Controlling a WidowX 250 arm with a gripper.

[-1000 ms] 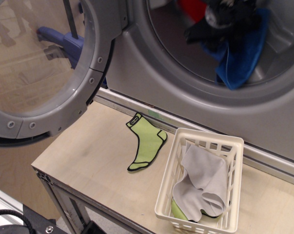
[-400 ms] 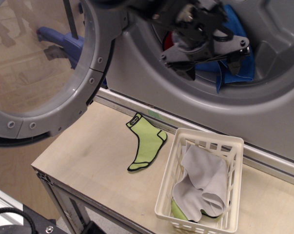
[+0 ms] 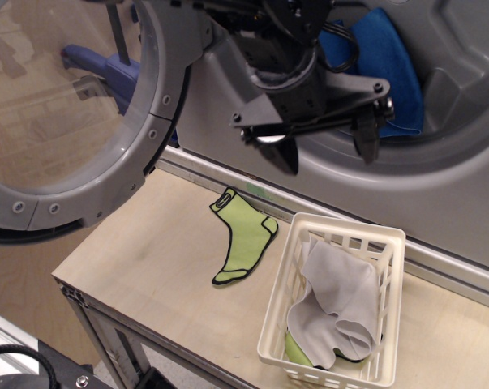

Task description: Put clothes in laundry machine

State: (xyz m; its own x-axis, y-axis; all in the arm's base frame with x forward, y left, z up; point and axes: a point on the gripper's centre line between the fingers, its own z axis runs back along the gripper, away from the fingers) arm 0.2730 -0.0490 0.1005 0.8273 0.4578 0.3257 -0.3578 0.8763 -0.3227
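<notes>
Two gripper [image 3: 325, 146] fingers splayed wide apart, holding nothing, before the laundry machine [image 3: 439, 186].

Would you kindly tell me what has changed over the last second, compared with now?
The hand has let go of the blue cloth, now lying inside the laundry machine, and has drawn back out, open and empty, before the drum mouth. The green sock, white basket with its grey garment, and open door stayed put.

Pale wooden table [image 3: 147, 267], tan floor [image 3: 17, 284]
</notes>
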